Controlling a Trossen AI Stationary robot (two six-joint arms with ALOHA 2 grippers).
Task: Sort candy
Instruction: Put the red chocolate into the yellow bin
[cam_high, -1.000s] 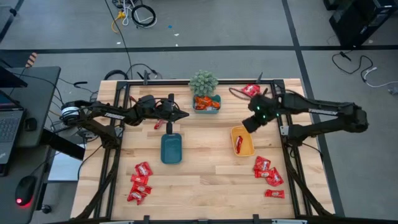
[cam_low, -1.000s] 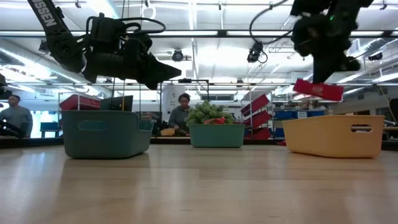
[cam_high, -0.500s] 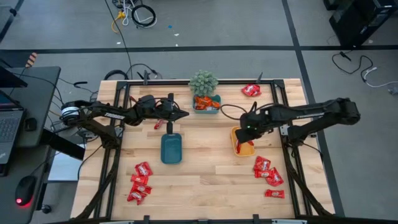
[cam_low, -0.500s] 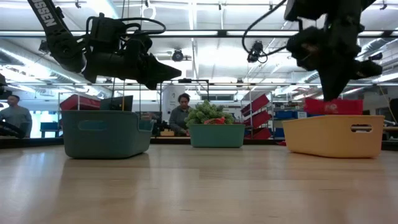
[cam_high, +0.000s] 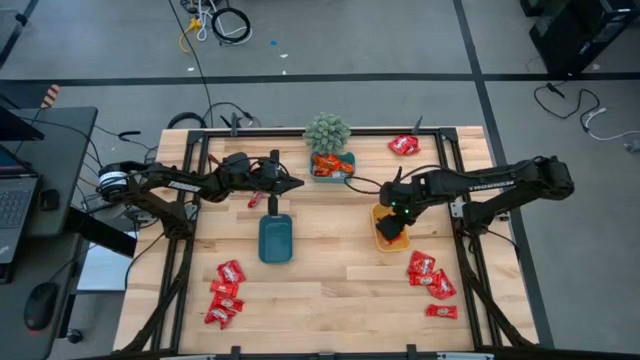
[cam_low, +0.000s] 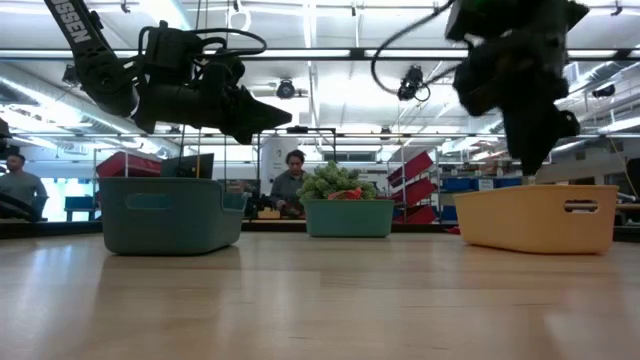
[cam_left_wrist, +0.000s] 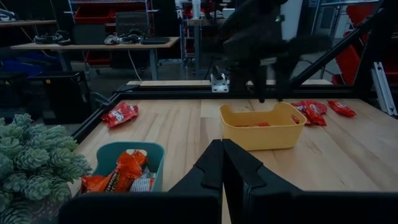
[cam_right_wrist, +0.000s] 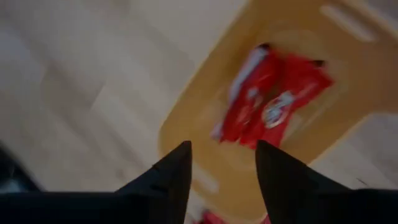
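My right gripper (cam_right_wrist: 222, 158) hangs open, pointing down over the yellow tray (cam_high: 403, 240), touching nothing. Two red candy packets (cam_right_wrist: 273, 102) lie flat on the tray's floor beyond its fingertips. More red candy lies in loose heaps at the front left (cam_high: 225, 293), front right (cam_high: 430, 280) and far right (cam_high: 404, 145) of the table. Orange candy (cam_left_wrist: 118, 177) fills the small blue tray (cam_high: 332, 166). My left gripper (cam_high: 292, 185) waits shut and level, above the table and beyond the teal tray (cam_high: 275, 238).
A small green potted plant (cam_high: 327, 132) stands at the far edge just behind the blue tray. Black frame rails (cam_high: 190, 200) run along the table's left, right and far sides. Bare wood lies between the teal and yellow trays (cam_high: 335, 240).
My right gripper has come from the far right toward the table's near edge, sinking over the yellow tray and tipping steeper. The red packet that hung below it has dropped out of its hold and now lies in the tray.
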